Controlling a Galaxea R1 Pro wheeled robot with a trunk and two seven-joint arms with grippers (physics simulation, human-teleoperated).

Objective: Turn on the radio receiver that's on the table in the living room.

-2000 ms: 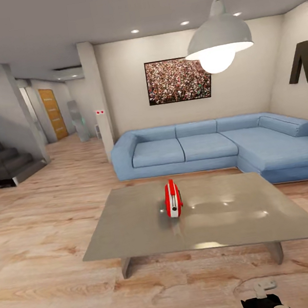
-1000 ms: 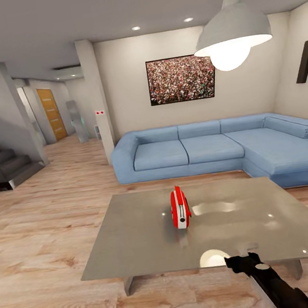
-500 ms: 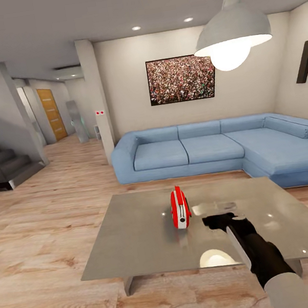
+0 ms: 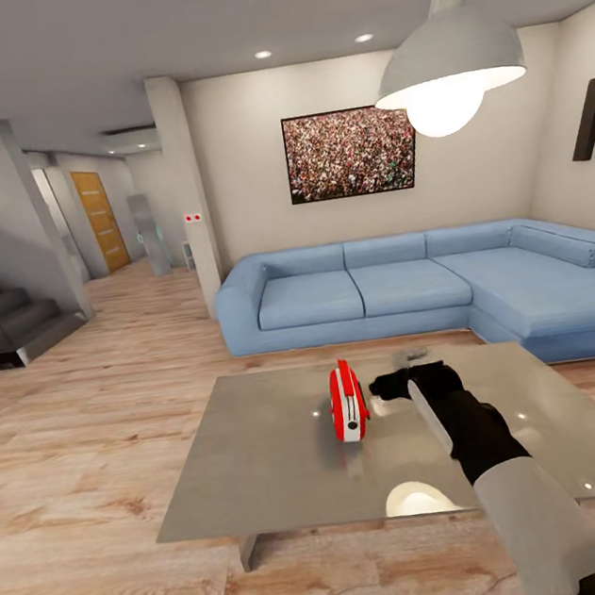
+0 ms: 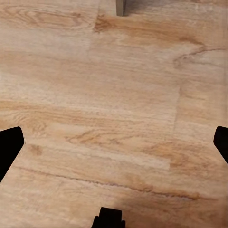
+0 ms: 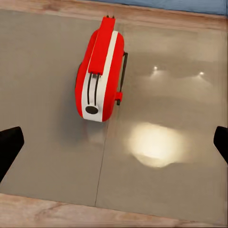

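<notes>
Bare table (image 4: 264,455) around radio receiver (image 4: 348,402)

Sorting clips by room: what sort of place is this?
Likely a home living room: a blue sectional sofa, a low glossy grey coffee table on light wood plank floor, and a grey dome pendant lamp.

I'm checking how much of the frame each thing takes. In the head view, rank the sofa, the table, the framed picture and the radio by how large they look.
1. table, though it is nearer the camera
2. sofa
3. framed picture
4. radio
</notes>
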